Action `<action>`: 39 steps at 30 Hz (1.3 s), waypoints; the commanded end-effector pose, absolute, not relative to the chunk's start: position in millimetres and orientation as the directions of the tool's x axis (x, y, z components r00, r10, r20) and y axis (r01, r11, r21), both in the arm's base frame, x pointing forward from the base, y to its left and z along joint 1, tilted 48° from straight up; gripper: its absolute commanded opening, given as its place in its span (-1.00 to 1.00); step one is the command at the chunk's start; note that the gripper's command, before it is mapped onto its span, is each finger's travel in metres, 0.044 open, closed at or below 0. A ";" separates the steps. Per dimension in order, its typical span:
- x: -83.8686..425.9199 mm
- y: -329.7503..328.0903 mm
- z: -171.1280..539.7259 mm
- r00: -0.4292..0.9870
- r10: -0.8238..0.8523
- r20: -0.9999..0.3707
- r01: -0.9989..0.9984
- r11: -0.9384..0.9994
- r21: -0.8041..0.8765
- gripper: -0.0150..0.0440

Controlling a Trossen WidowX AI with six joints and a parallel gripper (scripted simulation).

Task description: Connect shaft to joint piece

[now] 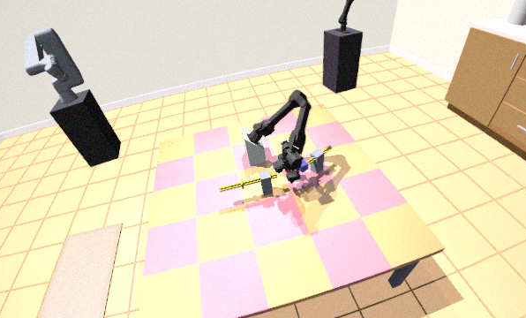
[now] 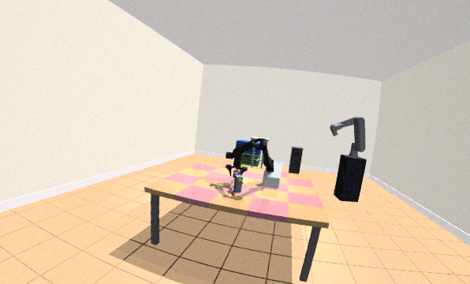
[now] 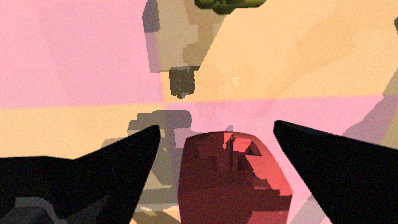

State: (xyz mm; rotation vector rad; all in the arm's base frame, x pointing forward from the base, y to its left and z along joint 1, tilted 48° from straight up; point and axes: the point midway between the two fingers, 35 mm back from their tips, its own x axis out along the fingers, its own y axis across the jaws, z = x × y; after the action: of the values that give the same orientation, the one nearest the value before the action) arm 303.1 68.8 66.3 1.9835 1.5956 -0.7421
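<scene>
Pincer [image 1: 286, 171] [image 2: 236, 171] [image 3: 216, 128] wide open, 1 finger each side of the red joint piece [image 3: 232, 175], gap showing on both sides in wrist view, nothing gripped. Joint piece sits between the fingers, low in wrist view; top view has it hidden under the pincer, so can't tell if its opening lines up. Blue part [image 1: 304, 166] just beside the pincer, toward the nearer of the 2 blocks, a grey block [image 1: 317, 162] with the fixed yellow shaft [image 1: 327, 149] sticking out its far side from the pincer. Other grey block [image 1: 266, 185] on the opposite side of the pincer, long yellow shaft [image 1: 232, 186] through it, inner end near the pincer, most of its length out past the block, away from the pincer. Arm [image 1: 299, 99] [image 2: 267, 151] arches above and behind the pincer
</scene>
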 end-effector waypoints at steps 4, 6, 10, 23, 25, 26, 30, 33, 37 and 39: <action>303.1 68.8 66.4 0.171 0.716 -0.677 0.979 -0.200 0.035 1.00; 303.1 68.8 66.4 0.171 0.716 -0.677 0.979 -0.200 0.035 1.00; 302.2 66.4 67.7 0.169 0.729 -0.663 0.980 -0.197 0.033 1.00; 298.1 46.7 82.5 0.197 0.823 -0.532 0.978 -0.203 0.049 1.00; 298.9 43.2 85.0 0.201 0.819 -0.537 0.979 -0.182 0.089 1.00; 299.5 40.6 87.0 0.204 0.816 -0.541 0.979 -0.166 0.119 1.00; 301.1 30.2 94.9 0.212 0.803 -0.557 0.968 -0.095 0.232 1.00; 301.4 22.8 100.7 0.213 0.794 -0.569 0.950 -0.032 0.310 1.00; 301.1 13.1 108.7 0.213 0.782 -0.585 0.912 0.057 0.407 1.00; 300.6 8.3 112.9 0.212 0.777 -0.593 0.887 0.102 0.451 1.00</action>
State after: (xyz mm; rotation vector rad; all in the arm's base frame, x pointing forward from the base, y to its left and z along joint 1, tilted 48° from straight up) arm 300.7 16.2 106.5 1.7667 1.5990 -0.2369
